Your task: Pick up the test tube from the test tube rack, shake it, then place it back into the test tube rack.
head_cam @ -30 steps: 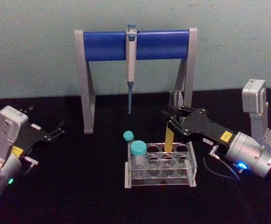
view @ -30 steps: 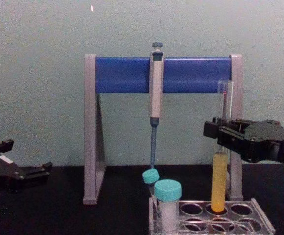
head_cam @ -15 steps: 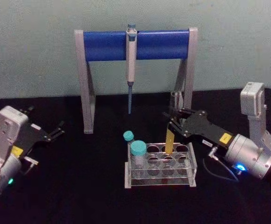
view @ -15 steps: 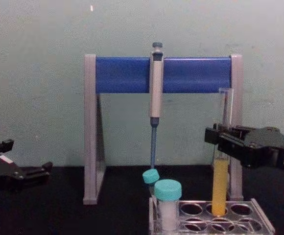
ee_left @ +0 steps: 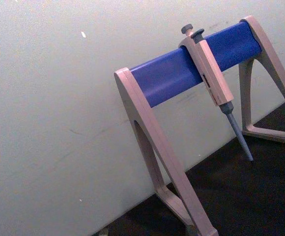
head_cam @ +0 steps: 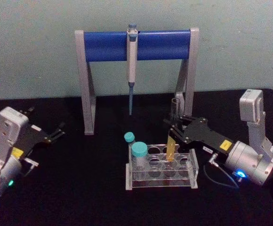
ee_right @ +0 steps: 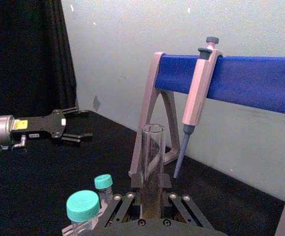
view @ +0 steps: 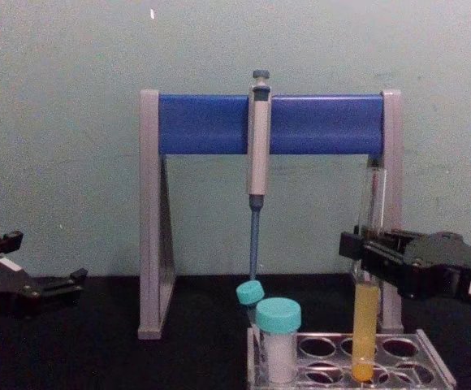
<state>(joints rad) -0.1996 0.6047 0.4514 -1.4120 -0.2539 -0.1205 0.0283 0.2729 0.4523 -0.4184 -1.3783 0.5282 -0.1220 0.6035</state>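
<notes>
We've got the right gripper (view: 367, 253) clamped mid-glass on the test tube (view: 365, 333), fragile, slick, seating in the test tube rack (view: 430, 366); left gripper (head_cam: 56, 133) parked, fingers apart.

The black right gripper (view: 364, 253) covers the middle of the tall thin glass tube with yellow liquid (view: 365, 333). The bottom edge of the chest view cuts off the low clear plastic rack (view: 398, 364). The picture's left edge there cuts the black left gripper (view: 32, 286). I can't tell which hole the tube is in.
</notes>
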